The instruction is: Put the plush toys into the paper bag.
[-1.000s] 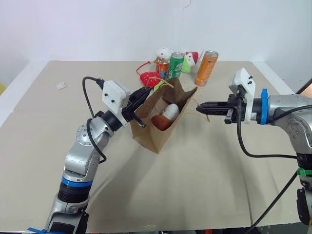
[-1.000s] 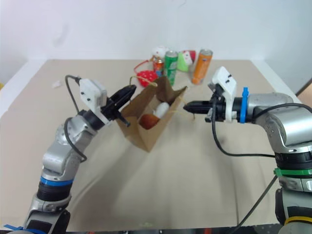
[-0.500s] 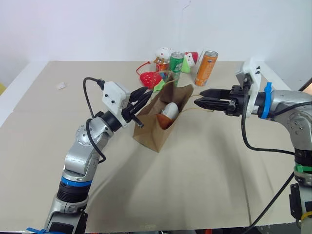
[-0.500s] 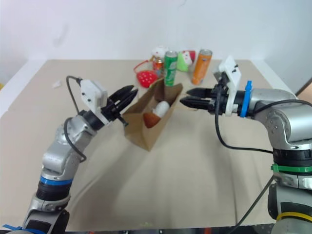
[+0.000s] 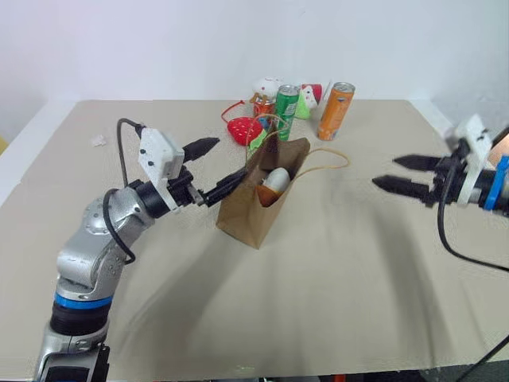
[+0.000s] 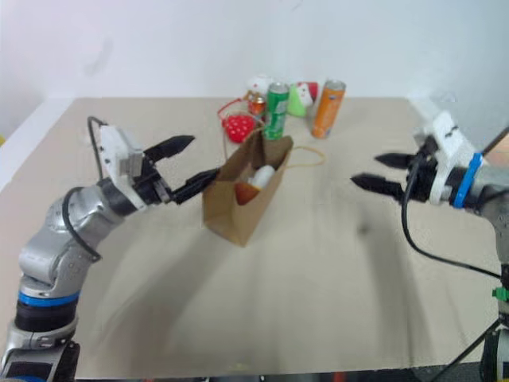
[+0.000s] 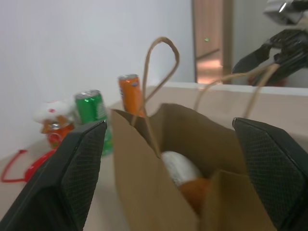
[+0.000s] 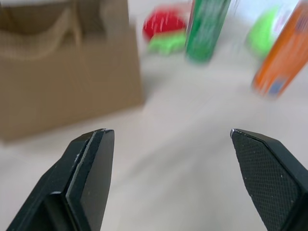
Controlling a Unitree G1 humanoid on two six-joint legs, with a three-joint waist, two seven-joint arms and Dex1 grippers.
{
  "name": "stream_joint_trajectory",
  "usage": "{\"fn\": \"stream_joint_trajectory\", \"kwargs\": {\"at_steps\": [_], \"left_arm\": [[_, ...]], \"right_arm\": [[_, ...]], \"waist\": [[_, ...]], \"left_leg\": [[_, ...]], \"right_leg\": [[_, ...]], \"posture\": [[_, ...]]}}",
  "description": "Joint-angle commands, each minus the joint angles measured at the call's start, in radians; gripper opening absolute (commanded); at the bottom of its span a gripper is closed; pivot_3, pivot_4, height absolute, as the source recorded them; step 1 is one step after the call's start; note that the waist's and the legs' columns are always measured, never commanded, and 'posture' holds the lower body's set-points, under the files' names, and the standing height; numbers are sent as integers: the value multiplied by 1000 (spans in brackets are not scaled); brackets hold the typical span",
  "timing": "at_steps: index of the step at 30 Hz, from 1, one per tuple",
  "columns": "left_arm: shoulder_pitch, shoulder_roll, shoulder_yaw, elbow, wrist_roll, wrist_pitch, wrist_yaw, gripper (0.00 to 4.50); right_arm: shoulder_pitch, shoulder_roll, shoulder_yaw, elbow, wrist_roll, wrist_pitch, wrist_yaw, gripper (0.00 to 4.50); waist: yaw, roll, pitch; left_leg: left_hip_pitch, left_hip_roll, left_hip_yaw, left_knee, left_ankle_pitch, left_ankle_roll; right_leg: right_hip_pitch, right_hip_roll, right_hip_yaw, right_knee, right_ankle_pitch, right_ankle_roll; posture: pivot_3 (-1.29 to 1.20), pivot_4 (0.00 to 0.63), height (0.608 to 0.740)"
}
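Peeking from paper bag (image 5: 253, 208), plush toys (image 5: 273, 185) half hidden, left gripper (image 5: 212, 171) spread, right gripper (image 5: 406, 173) spread.

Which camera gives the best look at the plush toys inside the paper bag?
The left wrist view: it looks straight into the paper bag, where the white and yellow egg toy sits above the reddish-brown one. Both eye views show them smaller, peeking from the bag's mouth. The right wrist view sees the bag's outside.
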Motion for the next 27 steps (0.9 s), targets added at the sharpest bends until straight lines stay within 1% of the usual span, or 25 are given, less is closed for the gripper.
{"fn": "stream_joint_trajectory", "kwargs": {"at_steps": [1,2,4,5,8,9,12,14,16,25,27], "left_arm": [[29,34,41,-84,-52,35,2,4434],[42,38,42,-97,-55,37,7,4434],[69,44,44,-121,-54,39,17,4434],[85,47,44,-131,-53,40,20,4434],[130,40,50,-149,-27,19,47,4434],[142,40,46,-155,-19,14,50,4434],[173,39,14,-174,-5,9,48,4434],[181,35,-2,-183,-2,9,51,4434],[186,33,-12,-186,-5,18,54,4434],[171,13,-44,-190,-30,56,69,4434],[168,5,-58,-178,-12,60,87,4434]], "right_arm": [[35,48,23,-199,76,38,9,3491],[45,73,49,-249,89,48,5,3112],[44,123,91,-317,103,61,-19,1981],[38,148,110,-342,108,67,-32,1562],[-8,244,171,-387,111,64,-86,528],[-28,277,192,-393,109,61,-104,88],[-71,345,240,-388,81,48,-138,88],[-87,363,272,-378,55,37,-148,88],[-103,386,284,-380,61,47,-156,88],[-121,433,330,-412,62,58,-172,88],[-125,444,338,-412,56,56,-178,88]], "waist": [[-3,0,0],[-5,0,0],[-5,0,0],[-4,0,0],[0,0,0],[-2,0,0],[2,0,0],[2,0,0],[7,0,0],[5,0,0],[5,0,0]], "left_leg": [[0,0,0,0,0,0],[1,1,-1,0,0,0],[2,3,-2,0,1,-1],[2,3,-3,0,1,-2],[1,3,-4,0,2,-2],[1,2,-3,0,2,-2],[1,2,-2,0,2,-2],[0,1,-3,1,2,-2],[-2,-1,-3,1,2,-2],[-1,1,-4,1,2,-1],[-1,1,-4,1,2,-1]], "right_leg": [[0,0,0,0,0,0],[0,2,0,0,1,-1],[1,4,-1,1,1,-1],[1,5,-2,1,1,-1],[1,4,-2,2,1,-1],[1,4,-1,2,1,-1],[0,3,0,2,1,-1],[0,2,0,2,1,-1],[0,0,-1,1,1,-1],[0,2,-1,0,1,-1],[0,2,-1,1,1,-1]], "posture": [[0,150,740],[0,150,740],[0,150,740],[0,150,740],[0,150,740],[0,150,740],[0,150,740],[0,150,740],[0,150,740],[0,150,740],[0,150,740]]}}
